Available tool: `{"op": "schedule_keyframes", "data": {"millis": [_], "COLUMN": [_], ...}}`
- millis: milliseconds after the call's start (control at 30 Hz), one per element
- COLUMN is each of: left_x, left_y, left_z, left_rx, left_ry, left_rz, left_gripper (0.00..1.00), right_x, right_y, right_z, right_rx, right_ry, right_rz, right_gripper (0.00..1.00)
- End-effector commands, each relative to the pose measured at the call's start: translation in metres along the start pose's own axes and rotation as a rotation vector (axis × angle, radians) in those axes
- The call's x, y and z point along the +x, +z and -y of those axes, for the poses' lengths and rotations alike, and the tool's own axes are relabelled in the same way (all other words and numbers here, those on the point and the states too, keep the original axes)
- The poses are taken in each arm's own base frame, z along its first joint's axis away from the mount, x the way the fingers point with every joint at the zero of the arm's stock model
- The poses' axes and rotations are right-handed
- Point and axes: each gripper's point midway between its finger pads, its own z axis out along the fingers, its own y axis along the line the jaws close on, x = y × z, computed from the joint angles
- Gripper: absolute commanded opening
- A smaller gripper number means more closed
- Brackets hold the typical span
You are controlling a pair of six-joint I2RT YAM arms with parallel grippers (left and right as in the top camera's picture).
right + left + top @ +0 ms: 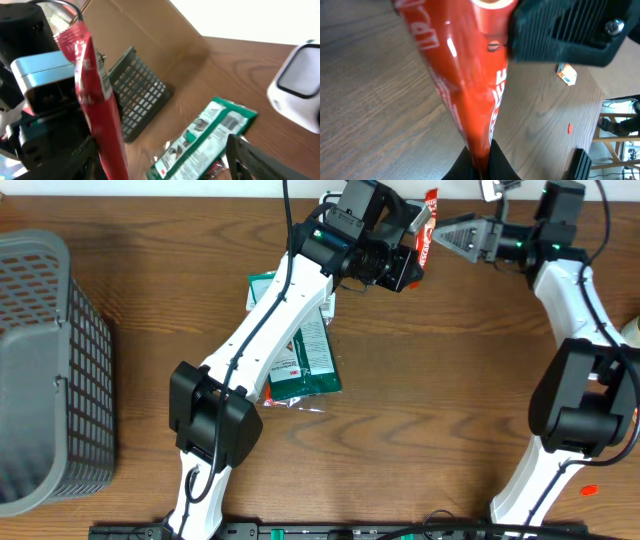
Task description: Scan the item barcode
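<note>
A red snack packet (428, 225) hangs upright above the far middle of the table. My left gripper (416, 252) is shut on its lower end. In the left wrist view the packet (465, 75) rises from between the black fingers of the left gripper (481, 167). My right gripper (438, 233) reaches in from the right at the packet's top. Its jaws stand wide in the right wrist view, where the right gripper (165, 160) has the packet (97, 110) just inside its left finger (80, 157). No barcode shows.
Green packets (305, 350) lie on the wood under the left arm. A grey basket (45, 360) stands at the left edge. The right wrist view shows a white device (300, 85) at the right and a cardboard flap (145, 30) behind the basket.
</note>
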Motion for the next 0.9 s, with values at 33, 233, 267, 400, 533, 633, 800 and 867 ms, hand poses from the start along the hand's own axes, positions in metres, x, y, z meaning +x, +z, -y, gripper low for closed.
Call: {"op": "schedule_keyframes", "data": {"millis": [33, 233, 267, 400, 533, 633, 800, 867], "left_x": [-0.0083, -0.0083, -0.0083, -0.0084, -0.0084, -0.0088, -0.0092, -0.0093], "left_y": [-0.0084, -0.0084, -0.0084, -0.0084, -0.0084, -0.0084, -0.0083, -0.0084], "left_z": [0.0116, 0.0114, 0.0114, 0.0114, 0.0114, 0.0114, 0.009, 0.009], "left_rx": [0.021, 0.021, 0.021, 0.021, 0.021, 0.021, 0.006, 0.006], "left_ry": [0.015, 0.016, 0.016, 0.016, 0.016, 0.017, 0.017, 0.018], "left_rz": [0.021, 0.022, 0.022, 0.022, 0.022, 0.023, 0.026, 0.026], "left_gripper": [0.07, 0.07, 0.07, 0.07, 0.07, 0.07, 0.07, 0.07], "right_x": [-0.005, -0.0079, -0.0083, -0.0088, -0.0088, -0.0085, -0.0087, -0.0087], "right_y": [0.0107, 0.0114, 0.0114, 0.0114, 0.0114, 0.0125, 0.0118, 0.0118], "right_z": [-0.0147, -0.0161, -0.0163, -0.0165, -0.0165, -0.0169, -0.0166, -0.0166], "right_rx": [-0.035, -0.036, -0.036, -0.036, -0.036, -0.038, -0.036, -0.036], "right_ry": [0.035, 0.041, 0.039, 0.031, 0.031, 0.031, 0.038, 0.038], "right_rz": [-0.023, -0.023, -0.023, -0.023, -0.023, -0.025, -0.024, -0.024], "right_gripper": [0.76, 0.69, 0.65, 0.22, 0.07, 0.02, 0.01, 0.01]}}
